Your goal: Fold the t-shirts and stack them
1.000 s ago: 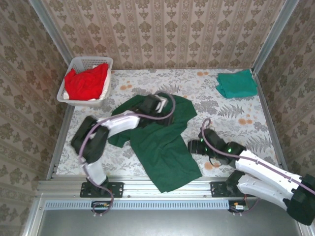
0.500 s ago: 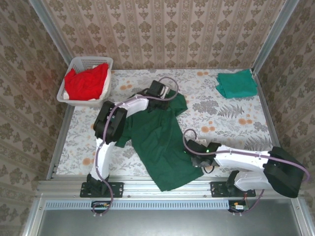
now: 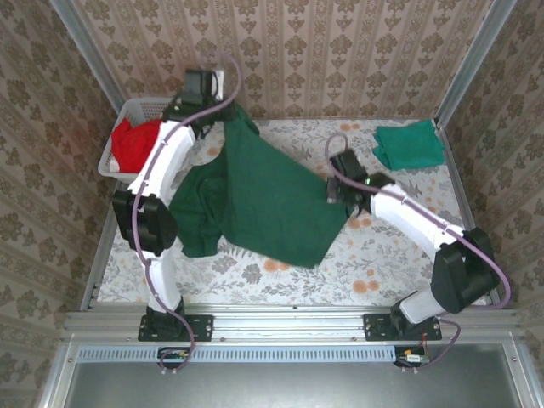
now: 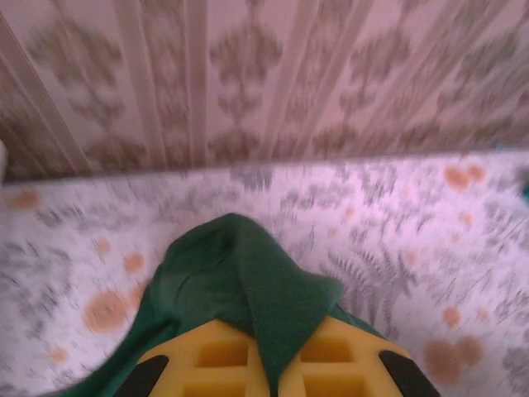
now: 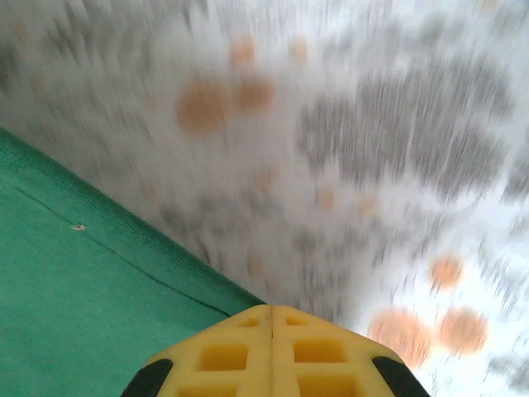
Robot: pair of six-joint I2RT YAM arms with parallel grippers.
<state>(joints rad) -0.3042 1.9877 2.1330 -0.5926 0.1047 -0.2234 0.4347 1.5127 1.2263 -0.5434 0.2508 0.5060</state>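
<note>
The dark green t-shirt hangs stretched between both grippers above the flowered table. My left gripper, raised at the back left near the wall, is shut on one edge; in the left wrist view green cloth bunches out between the closed yellow fingers. My right gripper is shut on the shirt's right edge; the right wrist view shows its hem running under the closed fingertips. The shirt's lower left part still rests on the table. A folded teal t-shirt lies at the back right. Red t-shirts fill the basket.
The white slotted basket stands at the back left, right beside my raised left arm. Patterned walls close in the back and both sides. Bare table shows at the front and the right of the green shirt.
Both grippers closed on the dark green shirt. The left arm lifted it up and back toward the basket corner, while the right arm carried its edge from the front to the middle right.
</note>
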